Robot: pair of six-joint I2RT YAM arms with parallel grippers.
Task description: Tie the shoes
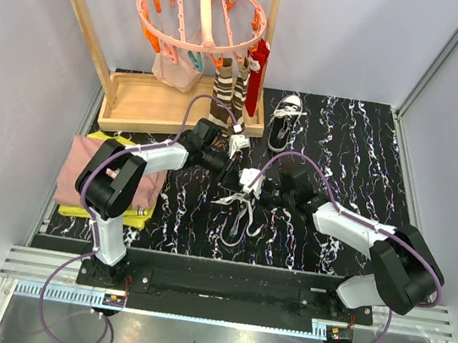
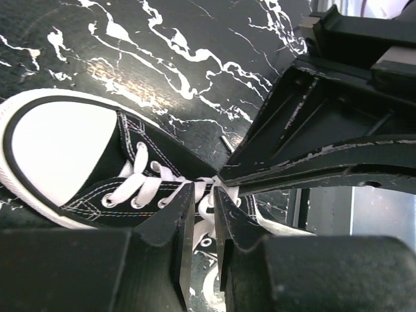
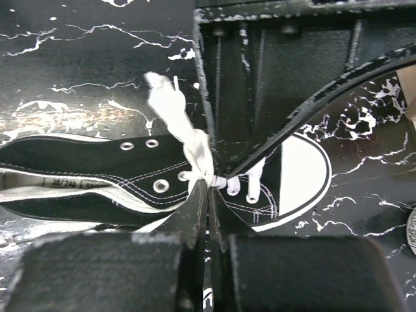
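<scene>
One black shoe [image 1: 239,217] with a white toe cap lies on the marbled mat between both grippers. It also shows in the left wrist view [image 2: 78,149] and in the right wrist view [image 3: 97,162]. My left gripper [image 1: 231,170] [image 2: 203,192] is nearly shut, with a white lace [image 2: 207,203] between its fingertips. My right gripper [image 1: 254,188] [image 3: 208,185] is shut on the lace [image 3: 195,146] at the crossing over the tongue. The two grippers meet tip to tip over the shoe. A second black shoe [image 1: 287,114] stands at the back of the mat, laces loose.
A wooden rack base [image 1: 153,101] stands at the back left. A pink round peg hanger [image 1: 202,10] above it carries brown striped socks [image 1: 227,94]. Folded pink and yellow cloths [image 1: 109,176] lie at the left edge.
</scene>
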